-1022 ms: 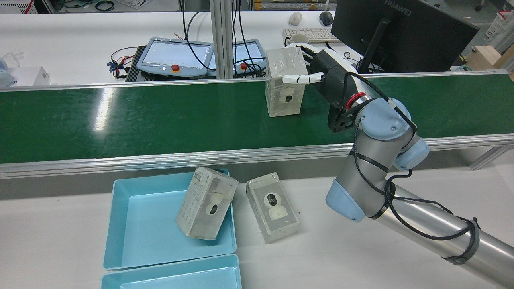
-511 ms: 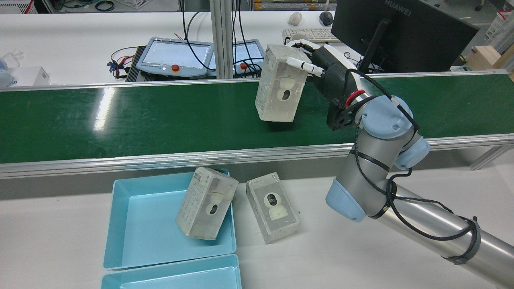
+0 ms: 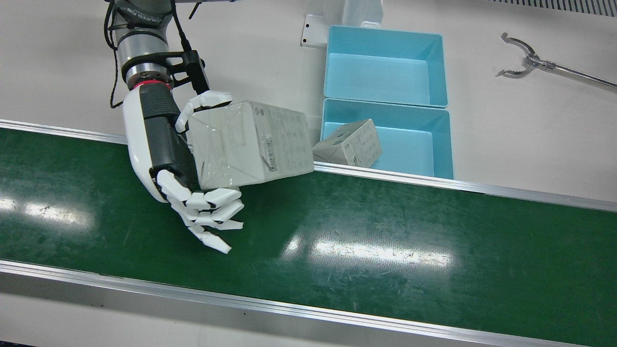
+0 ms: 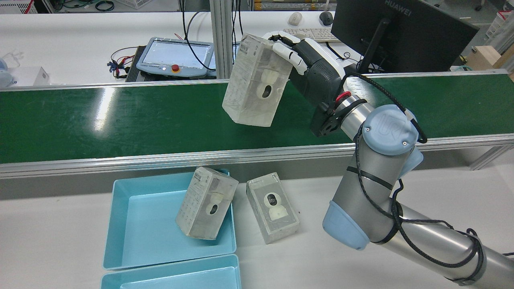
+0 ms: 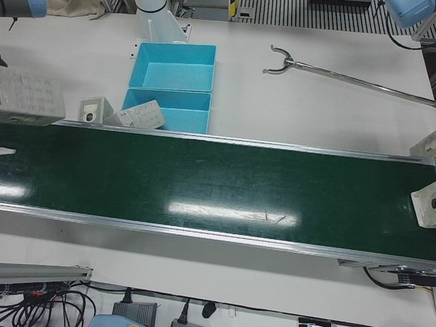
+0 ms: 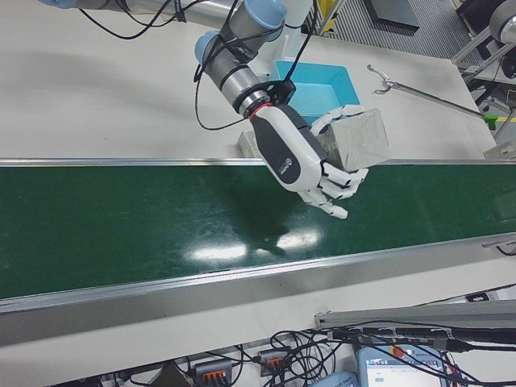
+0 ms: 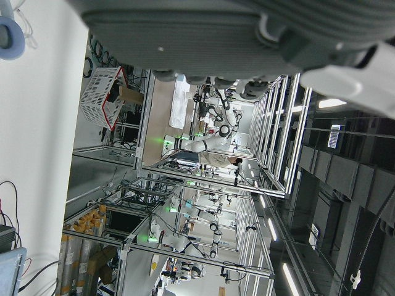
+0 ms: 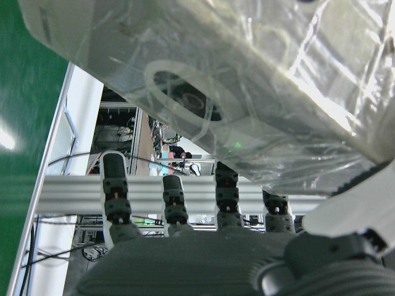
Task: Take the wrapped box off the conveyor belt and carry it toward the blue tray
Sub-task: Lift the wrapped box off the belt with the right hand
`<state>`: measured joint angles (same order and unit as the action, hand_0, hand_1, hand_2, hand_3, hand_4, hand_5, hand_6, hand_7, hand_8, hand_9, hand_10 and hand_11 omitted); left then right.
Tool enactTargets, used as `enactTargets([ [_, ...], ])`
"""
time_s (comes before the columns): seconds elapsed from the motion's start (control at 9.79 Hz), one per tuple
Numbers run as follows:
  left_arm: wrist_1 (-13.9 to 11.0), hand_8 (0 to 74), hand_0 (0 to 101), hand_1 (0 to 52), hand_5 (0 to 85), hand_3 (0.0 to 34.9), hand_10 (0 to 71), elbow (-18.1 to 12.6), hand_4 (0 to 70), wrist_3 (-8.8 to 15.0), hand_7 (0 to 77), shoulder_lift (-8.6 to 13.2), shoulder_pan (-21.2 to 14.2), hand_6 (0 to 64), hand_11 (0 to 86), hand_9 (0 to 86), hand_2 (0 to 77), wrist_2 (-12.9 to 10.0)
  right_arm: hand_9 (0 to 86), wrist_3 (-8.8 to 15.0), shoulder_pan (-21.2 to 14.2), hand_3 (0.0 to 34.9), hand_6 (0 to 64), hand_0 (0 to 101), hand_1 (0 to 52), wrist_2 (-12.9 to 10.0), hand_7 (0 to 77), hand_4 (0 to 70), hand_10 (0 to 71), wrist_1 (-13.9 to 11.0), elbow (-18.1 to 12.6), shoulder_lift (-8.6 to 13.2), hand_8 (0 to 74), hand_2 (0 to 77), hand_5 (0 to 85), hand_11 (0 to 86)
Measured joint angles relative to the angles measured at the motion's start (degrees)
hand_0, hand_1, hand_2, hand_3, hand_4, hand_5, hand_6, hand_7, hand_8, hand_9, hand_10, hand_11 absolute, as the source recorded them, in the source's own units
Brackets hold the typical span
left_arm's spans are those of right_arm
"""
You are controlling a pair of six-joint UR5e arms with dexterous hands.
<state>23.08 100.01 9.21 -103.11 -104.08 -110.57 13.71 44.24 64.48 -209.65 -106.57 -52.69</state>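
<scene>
Between the thumb and the fingers (image 3: 212,200) of the right hand (image 3: 164,144), clamping the wrapped box (image 3: 250,144) across one short end, thumb pressing on the side toward the robot, fingers curling round the opposite side. Holding it tilted and raised over the conveyor belt (image 3: 385,231), its free end sticking out away from the fingers and reaching to the belt's rail on the robot's side. Showing, through the clear wrap in the rear view, a white camera pictured on the face turned toward the robot.

Beyond the box's free end, well apart from the fingers, lying on the white surface (image 3: 506,125): the blue tray (image 3: 446,140), carrying a second wrapped box (image 3: 349,143) that is leaning on the rim nearest the fingers. Lying flat on the surface just beside that tray, on the fingers' side: a third box (image 4: 273,208). Touching the tray on its side away from the belt: another blue tray (image 3: 385,72).

As for the left hand (image 7: 216,31), showing its grey palm, a white thumb and four fingertips in its own view, and standing open.
</scene>
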Motion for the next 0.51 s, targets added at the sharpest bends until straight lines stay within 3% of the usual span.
enactTargets([
  [0.1,0.0,0.5,0,0.0,0.5,0.0,0.5,0.0,0.0,0.0,0.5,0.0,0.0,0.0,0.0,0.0,0.5,0.0,20.7,0.04,-3.05,29.7,15.3,40,3.8,-1.54,41.5,26.2,21.3,0.07,-2.34,0.26,10.4,25.1,39.8,31.1],
  [0.31,0.0,0.5,0,0.0,0.5,0.0,0.5,0.0,0.0,0.0,0.5,0.0,0.0,0.0,0.0,0.0,1.1,0.0,17.5,0.46,-10.65,26.0,15.8,41,3.8,-5.82,44.2,26.2,19.1,-0.1,-6.34,1.19,8.7,25.1,39.8,26.2],
  [0.51,0.0,0.0,0,0.0,0.5,0.0,0.5,0.0,0.0,0.0,0.5,0.0,0.0,0.0,0.0,0.5,0.5,0.0,18.5,1.58,-16.57,21.4,16.9,45,3.8,-9.02,48.0,26.2,16.4,-0.26,-7.98,2.64,8.7,25.1,39.8,23.5],
])
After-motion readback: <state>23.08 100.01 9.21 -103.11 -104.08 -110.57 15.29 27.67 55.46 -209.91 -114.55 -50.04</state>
